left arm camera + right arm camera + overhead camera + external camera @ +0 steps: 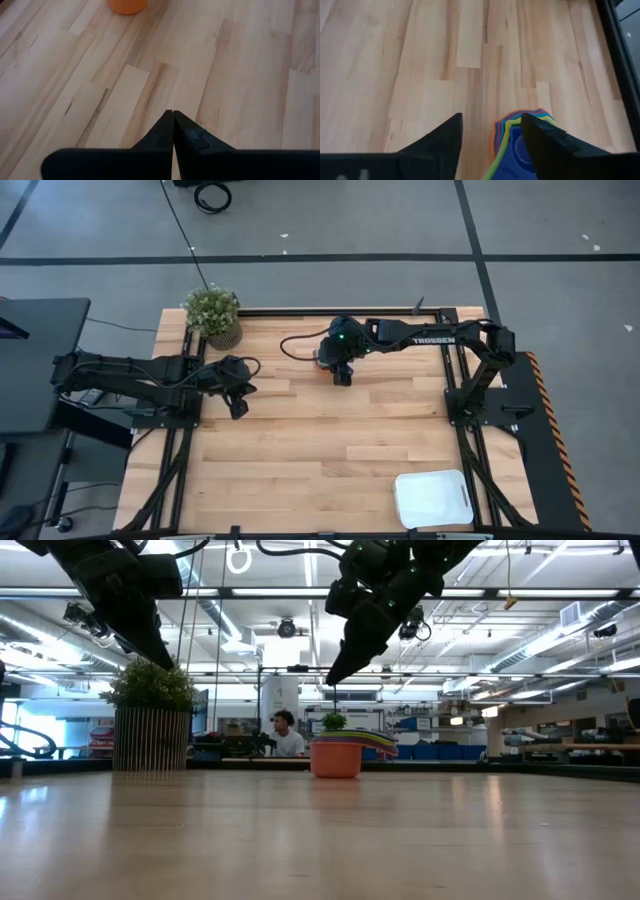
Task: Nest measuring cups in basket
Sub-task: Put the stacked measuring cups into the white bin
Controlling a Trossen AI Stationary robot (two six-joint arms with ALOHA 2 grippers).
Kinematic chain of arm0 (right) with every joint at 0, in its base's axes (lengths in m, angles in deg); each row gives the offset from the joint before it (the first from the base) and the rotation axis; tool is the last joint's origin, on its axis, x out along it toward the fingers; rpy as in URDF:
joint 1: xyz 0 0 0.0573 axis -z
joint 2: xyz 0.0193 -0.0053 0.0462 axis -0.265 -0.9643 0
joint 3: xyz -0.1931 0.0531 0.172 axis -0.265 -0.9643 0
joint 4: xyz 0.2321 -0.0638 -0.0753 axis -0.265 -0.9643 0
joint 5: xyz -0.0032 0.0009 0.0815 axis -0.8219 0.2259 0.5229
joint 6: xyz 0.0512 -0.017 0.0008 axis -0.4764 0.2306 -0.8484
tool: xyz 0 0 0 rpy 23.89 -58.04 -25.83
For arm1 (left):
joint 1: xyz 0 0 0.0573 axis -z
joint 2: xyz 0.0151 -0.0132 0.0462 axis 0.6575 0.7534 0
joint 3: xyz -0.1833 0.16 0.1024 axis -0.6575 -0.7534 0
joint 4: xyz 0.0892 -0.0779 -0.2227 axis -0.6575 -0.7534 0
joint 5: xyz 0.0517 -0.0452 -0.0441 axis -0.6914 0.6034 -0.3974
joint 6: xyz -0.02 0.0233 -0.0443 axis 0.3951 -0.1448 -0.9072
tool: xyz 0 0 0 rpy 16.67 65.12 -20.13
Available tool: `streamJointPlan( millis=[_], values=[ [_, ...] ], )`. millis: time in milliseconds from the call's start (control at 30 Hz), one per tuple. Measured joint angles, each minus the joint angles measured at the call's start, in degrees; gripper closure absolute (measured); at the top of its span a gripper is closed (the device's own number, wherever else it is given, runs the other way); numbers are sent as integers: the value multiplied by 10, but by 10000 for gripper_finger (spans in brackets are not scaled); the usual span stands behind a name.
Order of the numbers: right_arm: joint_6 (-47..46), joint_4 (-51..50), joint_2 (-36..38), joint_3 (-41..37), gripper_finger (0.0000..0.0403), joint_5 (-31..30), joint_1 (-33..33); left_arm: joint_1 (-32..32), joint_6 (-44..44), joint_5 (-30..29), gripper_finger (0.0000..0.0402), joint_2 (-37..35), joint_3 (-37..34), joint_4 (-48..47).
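The measuring cups (337,756) stand nested in one stack on the table, orange cup at the bottom, with their coloured handles (378,743) fanned to one side. In the right wrist view the dark blue cup (519,149) sits innermost. In the high view only a reddish edge of the stack (318,360) shows beside the right arm. My right gripper (492,121) is open and hovers above the stack (332,678), clear of it. My left gripper (173,116) is shut and hangs above bare table (238,406), left of the cups. The white basket (432,498) lies at the near right corner.
A potted green plant (213,315) stands at the far left corner of the table (320,450). Bare wood lies between the cups and the basket. Black frame rails (465,430) run along the left and right sides. A person (287,735) sits in the room beyond.
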Motion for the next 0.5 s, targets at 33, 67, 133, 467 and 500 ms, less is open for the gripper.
streamJointPlan(
  millis=[33, 67, 133, 467, 500],
  values=[
    [0, -1, 0, 0, 184, 0, 0, 0, 0, 0, 388, 0, 0, 0],
    [0, -3, 0, 0, 176, 0, 0, 0, 0, 0, 388, 0, 0, 0],
    [1, -3, -9, 1, 160, 0, 0, 0, 0, 0, 388, 0, 0, 0],
    [25, -20, -52, 0, 117, -13, 1, 0, 0, 0, 388, 0, 0, 1],
    [25, -21, -50, 0, 117, -15, 1, 0, 0, 0, 388, 0, 0, 0]
  ],
)
